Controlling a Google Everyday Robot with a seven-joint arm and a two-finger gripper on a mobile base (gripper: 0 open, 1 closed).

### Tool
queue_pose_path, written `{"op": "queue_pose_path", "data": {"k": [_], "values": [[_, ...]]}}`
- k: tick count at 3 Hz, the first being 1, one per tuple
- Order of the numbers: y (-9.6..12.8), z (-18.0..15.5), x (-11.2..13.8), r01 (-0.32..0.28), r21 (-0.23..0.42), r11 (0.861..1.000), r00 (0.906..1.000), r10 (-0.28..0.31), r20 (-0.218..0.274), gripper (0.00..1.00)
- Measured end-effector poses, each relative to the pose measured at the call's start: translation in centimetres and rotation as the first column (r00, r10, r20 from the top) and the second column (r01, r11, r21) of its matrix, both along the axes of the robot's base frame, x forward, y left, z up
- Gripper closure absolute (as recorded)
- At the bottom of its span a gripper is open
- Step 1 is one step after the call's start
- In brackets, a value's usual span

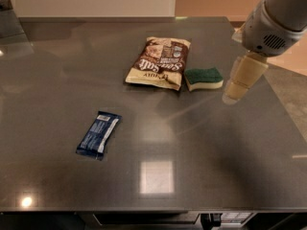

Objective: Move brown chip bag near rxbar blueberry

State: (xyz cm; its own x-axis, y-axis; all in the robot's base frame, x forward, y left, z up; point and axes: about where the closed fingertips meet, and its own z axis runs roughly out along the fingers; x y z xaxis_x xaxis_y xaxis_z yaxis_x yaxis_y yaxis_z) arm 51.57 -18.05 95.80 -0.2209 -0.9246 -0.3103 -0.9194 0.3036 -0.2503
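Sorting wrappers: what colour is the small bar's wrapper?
Dark blue, pale label: the rxbar blueberry, camera view; gripper hangs right of the sponge.

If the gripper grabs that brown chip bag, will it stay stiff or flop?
The brown chip bag looks crinkly, so it would probably crumple when pinched. Lying flat on the smooth table, it would likely slide if pushed, perhaps nudging the sponge beside it. The gripper hovers right of the sponge.

Dim overhead light glares off the glossy table (57,104) as a bright square near its front edge. The gripper (237,87) hangs pale above its right side.
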Motion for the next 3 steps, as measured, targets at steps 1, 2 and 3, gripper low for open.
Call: {"op": "queue_pose_path", "data": {"k": [1,2,3], "values": [[2.0,-1.3,3.6,-0.009,0.033,0.999,0.9999,0.008,0.011,0.0],[4.4,-2.7,7.1,-0.022,0.065,0.998,0.9997,0.022,0.006,0.0],[6.8,-4.2,9.8,-0.034,0.089,0.995,0.9993,0.035,-0.01,0.0]]}}
